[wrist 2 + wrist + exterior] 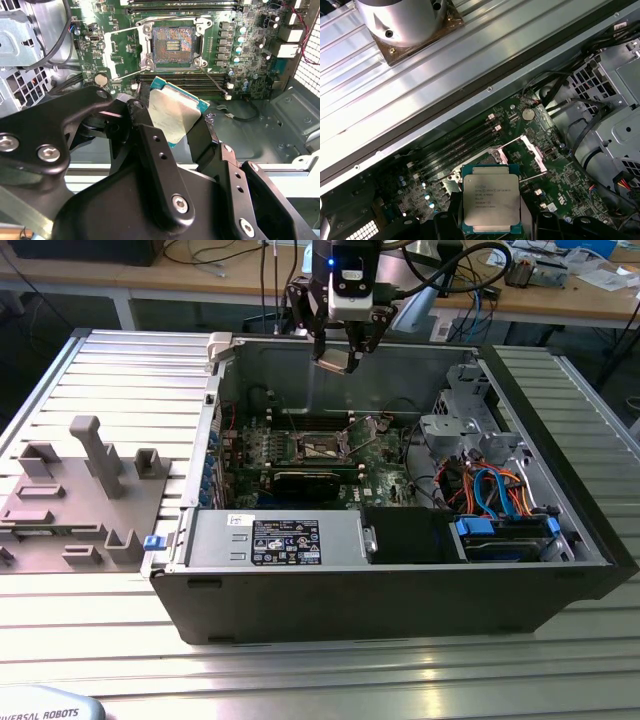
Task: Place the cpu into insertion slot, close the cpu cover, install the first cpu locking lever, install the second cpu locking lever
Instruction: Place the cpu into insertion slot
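Grip: your end effector [345,352] is clamped on the cpu [491,202], aloft over the far edge of the computer case [400,590] | target: insertion slot [173,46] lies bare below it, toward the middle of the motherboard [250,65], well apart | cpu cover [122,52] stands open beside the slot.

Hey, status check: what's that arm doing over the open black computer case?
Gripper shut on small flat square silvery chip, above the case. Square dark socket bare, silvery cover frame swung open.
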Controlling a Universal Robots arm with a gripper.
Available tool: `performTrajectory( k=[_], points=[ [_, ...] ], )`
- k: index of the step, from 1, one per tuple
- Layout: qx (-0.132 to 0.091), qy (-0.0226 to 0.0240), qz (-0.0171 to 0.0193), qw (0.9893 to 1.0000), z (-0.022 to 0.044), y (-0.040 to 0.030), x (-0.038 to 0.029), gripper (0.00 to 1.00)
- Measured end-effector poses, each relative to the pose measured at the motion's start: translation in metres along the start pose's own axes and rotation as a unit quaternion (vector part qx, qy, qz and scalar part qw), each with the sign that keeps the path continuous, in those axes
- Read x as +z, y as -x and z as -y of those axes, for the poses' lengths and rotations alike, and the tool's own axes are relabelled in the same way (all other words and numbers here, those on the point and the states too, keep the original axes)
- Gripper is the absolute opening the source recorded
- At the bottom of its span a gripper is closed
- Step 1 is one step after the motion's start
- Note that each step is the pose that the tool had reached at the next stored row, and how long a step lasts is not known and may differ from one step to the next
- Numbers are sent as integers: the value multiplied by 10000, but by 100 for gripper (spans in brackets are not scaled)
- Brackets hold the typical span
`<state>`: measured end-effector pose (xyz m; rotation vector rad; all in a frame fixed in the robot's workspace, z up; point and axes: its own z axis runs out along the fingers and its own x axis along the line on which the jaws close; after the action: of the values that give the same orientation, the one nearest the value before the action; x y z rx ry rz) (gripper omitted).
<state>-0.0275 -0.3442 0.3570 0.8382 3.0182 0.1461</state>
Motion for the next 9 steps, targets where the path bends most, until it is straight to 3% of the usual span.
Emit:
performTrajectory(
  k=[9],
  points=[
    [20,0,2,10000,0,0,0,54]
  ],
)
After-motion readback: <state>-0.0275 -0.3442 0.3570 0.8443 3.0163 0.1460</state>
